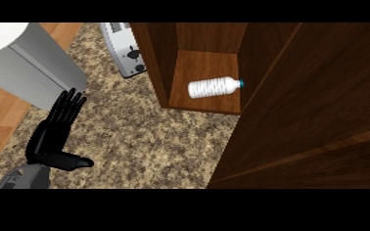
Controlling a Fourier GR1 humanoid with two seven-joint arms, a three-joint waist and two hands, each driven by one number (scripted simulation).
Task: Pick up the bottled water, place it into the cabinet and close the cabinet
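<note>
The bottled water (214, 87), white with a blue cap, lies on its side on the shelf inside the dark wooden cabinet (206, 73), cap pointing right. The cabinet door (311, 112) covers most of the right half of the view, standing partly across the opening. My left hand (54, 132) rests open at the lower left, fingers straight and pointing up, thumb out to the right, well apart from the cabinet. My right hand does not show anywhere.
A silver toaster (124, 49) stands on the speckled granite counter (145, 132) just left of the cabinet. A grey appliance (36, 73) and a strip of wooden floor fill the far left.
</note>
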